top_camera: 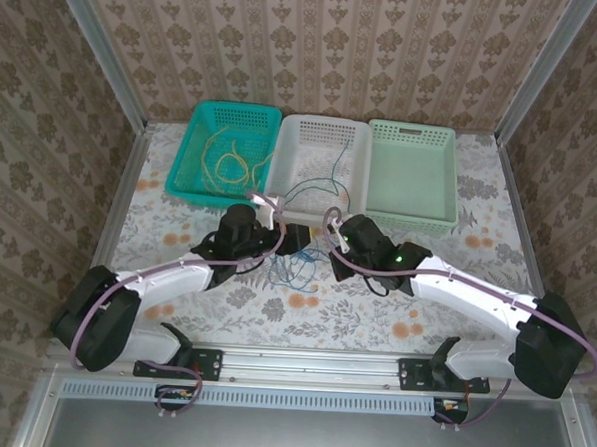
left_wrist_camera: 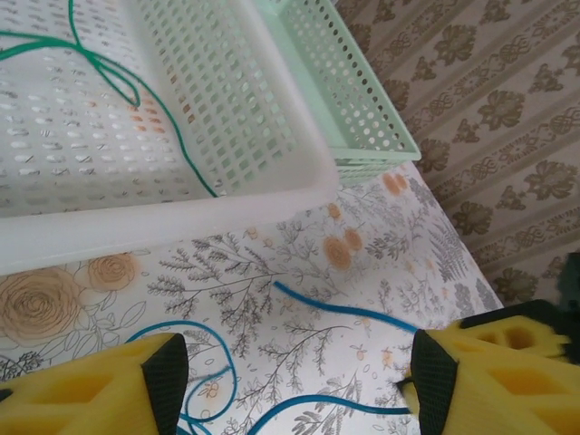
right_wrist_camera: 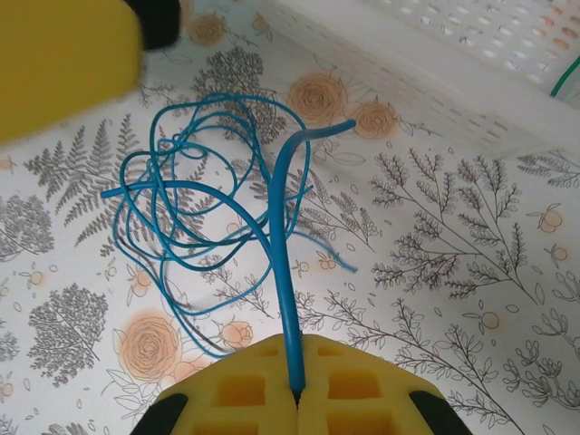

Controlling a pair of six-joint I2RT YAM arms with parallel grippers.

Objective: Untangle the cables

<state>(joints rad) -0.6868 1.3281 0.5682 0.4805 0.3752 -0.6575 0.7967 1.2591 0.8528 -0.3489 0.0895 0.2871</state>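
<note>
right gripper (right_wrist_camera: 294,397) pinched tight on a blue cable (right_wrist_camera: 283,227), left gripper (left_wrist_camera: 292,385) spread wide over the table (left_wrist_camera: 381,263), gripping nothing.

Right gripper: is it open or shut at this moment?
Shut. The right gripper clamps a blue cable: its yellow pads meet, with the cable pinched in the seam between them.

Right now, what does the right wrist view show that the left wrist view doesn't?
Right wrist: the right gripper shut on one strand of the blue cable, the rest a loose tangle on the flowered table. Left wrist: the left gripper open over loose blue strands, the green cable looping across the white basket floor, the mint basket beside it. Both: blue cable, white basket, some green cable, the table.
</note>
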